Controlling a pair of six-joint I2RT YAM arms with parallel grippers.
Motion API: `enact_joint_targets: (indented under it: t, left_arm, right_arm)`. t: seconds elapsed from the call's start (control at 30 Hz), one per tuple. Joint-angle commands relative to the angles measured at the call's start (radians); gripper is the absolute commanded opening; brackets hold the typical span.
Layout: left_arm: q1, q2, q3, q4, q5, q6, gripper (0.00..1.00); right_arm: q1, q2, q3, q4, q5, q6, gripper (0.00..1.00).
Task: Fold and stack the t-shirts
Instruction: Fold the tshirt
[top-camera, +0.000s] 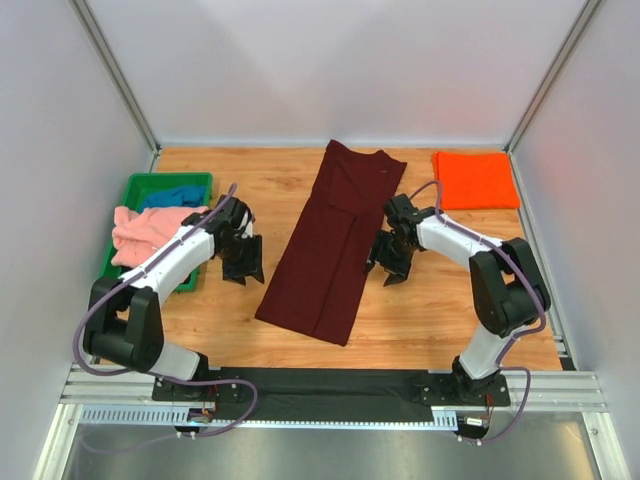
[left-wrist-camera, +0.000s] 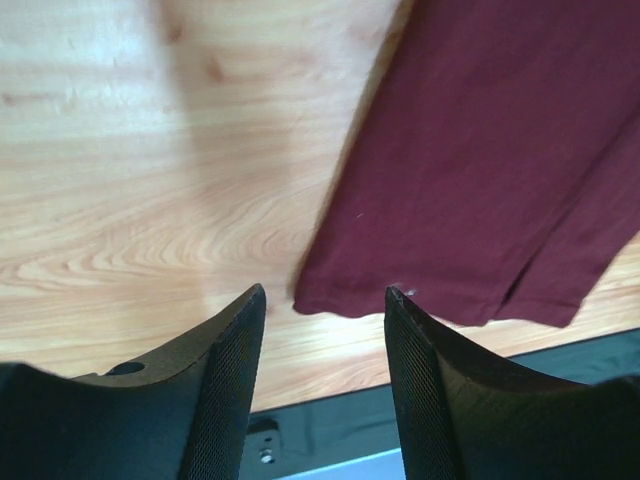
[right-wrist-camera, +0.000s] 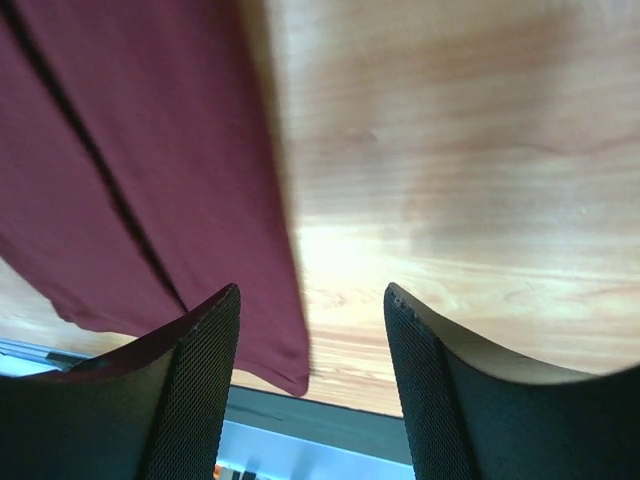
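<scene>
Maroon t-shirt (top-camera: 335, 240) lies in the middle of the wooden surface (top-camera: 250, 175), folded lengthwise into a long strip that slants from the far centre toward the near left. The orange t-shirt (top-camera: 475, 180) sits folded at the far right. The pink t-shirt (top-camera: 145, 230) and the blue t-shirt (top-camera: 170, 196) are bundled in the green tray (top-camera: 165, 179) at the left, the pink one spilling over its edge.

The left fingers (left-wrist-camera: 228, 385) hover just left of the strip, spread and holding nothing, with its near hem corner showing between them. The right fingers (right-wrist-camera: 420, 380) hover just right of the strip, likewise spread and empty.

The step in hand looks like the cross fold, near hem toward the collar. The strip has several layers, so a pinch at the edge could catch only the top one and pull the lengthwise fold open as it lifts. The strip also lies askew, so the two sides may not be taken at matching points along it. An uneven lift would twist the cloth and leave a crooked fold. A descent that stops short would close on air. One that goes too deep would scrape the wood and push the hem into a ridge. The soft cloth may also sag between the two grips and drag.
</scene>
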Motion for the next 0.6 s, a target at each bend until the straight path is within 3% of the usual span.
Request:
enact_joint_targets:
  t: [0.0,0.13,0.33,0.47,0.57]
  left_arm:
    - [0.013,0.046,-0.057,-0.055,0.026,0.042,0.59]
    - [0.015,0.089,-0.065,-0.084,0.161,0.064,0.57]
    - [0.015,0.103,-0.065,-0.061,0.068,0.071,0.57]
    - [0.015,0.096,-0.074,0.012,0.132,0.070,0.57]
    - [0.017,0.129,-0.033,-0.059,0.069,0.062,0.57]
  right_arm:
    - [0.030,-0.065,-0.026,0.007,-0.016,0.031,0.61]
    - [0.085,-0.166,-0.041,-0.083,-0.073,0.047,0.61]
    - [0.179,-0.332,-0.121,-0.039,0.005,0.075,0.66]
    - [0.204,-0.437,-0.225,0.011,0.048,0.092,0.65]
    - [0.233,-0.533,-0.302,-0.002,0.096,0.172,0.64]
